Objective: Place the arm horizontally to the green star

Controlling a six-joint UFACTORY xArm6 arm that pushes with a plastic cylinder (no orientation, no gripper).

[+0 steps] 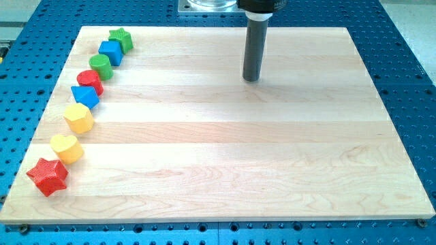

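Note:
The green star sits at the top left of the wooden board, at the upper end of a curved row of blocks. My tip rests on the board near the top centre, far to the right of the green star and a little lower in the view. It touches no block.
Below the green star the row runs down the board's left side: a blue cube, a green cylinder, a red cylinder, a blue triangle, a yellow hexagon, a yellow heart, a red star.

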